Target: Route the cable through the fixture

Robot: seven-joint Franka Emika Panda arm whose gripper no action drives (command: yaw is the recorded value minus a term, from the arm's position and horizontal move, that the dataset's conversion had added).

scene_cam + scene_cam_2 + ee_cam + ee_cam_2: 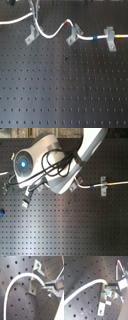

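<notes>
A white cable (50,34) runs across the black perforated board. It comes in from the first exterior view's left, sags past the left grey fixture (32,35), rises to a red mark, and passes the middle fixture (74,35) and the right fixture (110,40). My gripper (34,12) is shut on the cable just above the left fixture. In the first wrist view the cable (15,283) arcs into my fingertips (50,288) beside a fixture (32,288). The second wrist view shows the same cable (89,284) and fixture (104,299). The arm hides the left fixture in the second exterior view.
Blue and yellow marks sit on the cable either side of the right fixture, which also shows in the second exterior view (103,186). The board (65,90) has rows of holes. The arm's body and hoses (50,163) fill the upper left of the second exterior view.
</notes>
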